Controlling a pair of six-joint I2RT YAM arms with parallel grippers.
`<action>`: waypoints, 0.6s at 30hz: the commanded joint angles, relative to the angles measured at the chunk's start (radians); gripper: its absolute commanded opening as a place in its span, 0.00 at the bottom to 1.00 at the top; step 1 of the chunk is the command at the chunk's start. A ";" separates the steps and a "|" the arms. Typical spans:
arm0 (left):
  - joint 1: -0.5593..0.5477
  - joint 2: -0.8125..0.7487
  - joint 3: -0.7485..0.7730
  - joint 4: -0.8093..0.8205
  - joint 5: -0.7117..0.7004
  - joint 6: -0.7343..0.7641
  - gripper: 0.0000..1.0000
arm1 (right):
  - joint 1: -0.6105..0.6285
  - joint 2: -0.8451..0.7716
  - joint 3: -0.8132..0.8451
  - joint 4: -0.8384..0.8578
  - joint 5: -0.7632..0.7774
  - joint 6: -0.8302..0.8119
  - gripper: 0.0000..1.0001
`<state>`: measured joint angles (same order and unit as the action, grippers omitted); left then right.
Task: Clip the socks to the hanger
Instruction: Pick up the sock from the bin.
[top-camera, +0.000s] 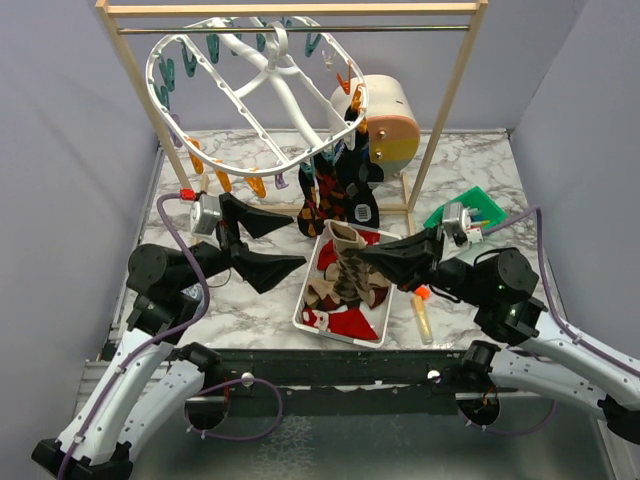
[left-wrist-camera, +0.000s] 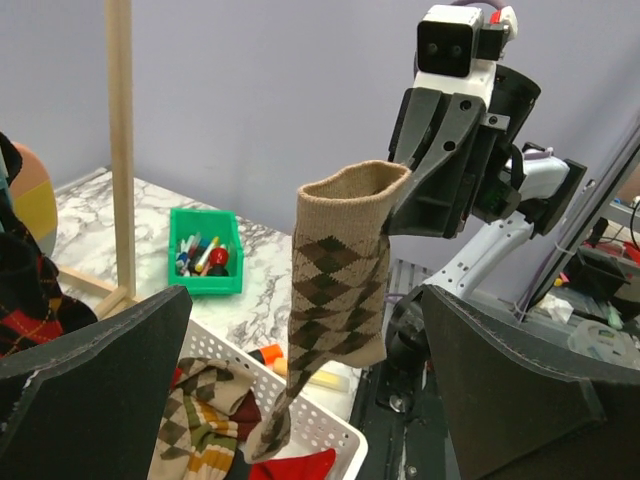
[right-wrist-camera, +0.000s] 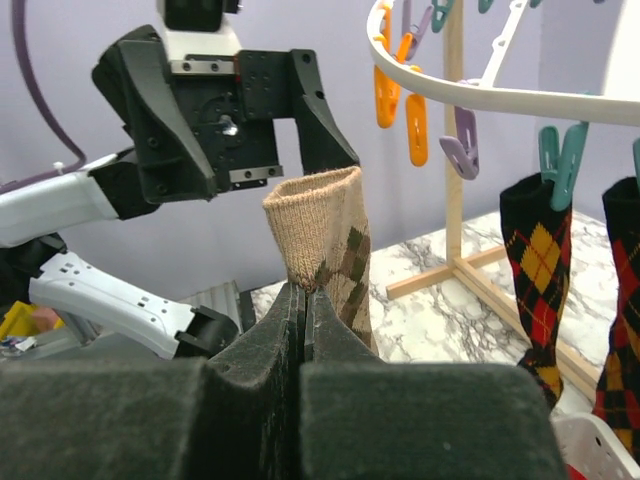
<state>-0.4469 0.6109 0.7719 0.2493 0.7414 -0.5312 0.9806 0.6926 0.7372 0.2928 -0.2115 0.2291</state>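
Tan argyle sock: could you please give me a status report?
Right gripper shut on tan sock, toe hanging over basket. Left gripper open, empty, facing it. No obstruction seen toward hanger.

Tan sock (left-wrist-camera: 340, 270) with brown argyle, white hanger (right-wrist-camera: 480, 95) with teal and orange clips (right-wrist-camera: 415, 125), green bin (left-wrist-camera: 205, 283).

Plain pale lavender-grey panels close the space on three sides: a left wall (top-camera: 60, 130), a back wall (top-camera: 500, 70) and a right wall (top-camera: 585, 120). The bench (top-camera: 480, 170) has a white marble-patterned top with grey veins and a dark metal strip (top-camera: 330, 365) along its near edge. A light wooden rack (top-camera: 290, 9) with a metal rod (top-camera: 400, 29) stands toward the back. The light is soft and even.
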 joint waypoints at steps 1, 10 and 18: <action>-0.003 0.049 0.022 0.084 0.074 -0.051 0.99 | 0.004 0.014 -0.008 0.119 -0.069 0.038 0.00; -0.028 0.103 0.021 0.147 0.080 -0.088 0.99 | 0.004 0.007 -0.076 0.210 -0.054 0.044 0.00; -0.070 0.115 0.013 0.176 0.066 -0.091 0.99 | 0.004 0.064 -0.076 0.254 -0.072 0.059 0.00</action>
<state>-0.5060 0.7479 0.7784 0.3809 0.7971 -0.6144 0.9806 0.7311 0.6468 0.4896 -0.2535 0.2733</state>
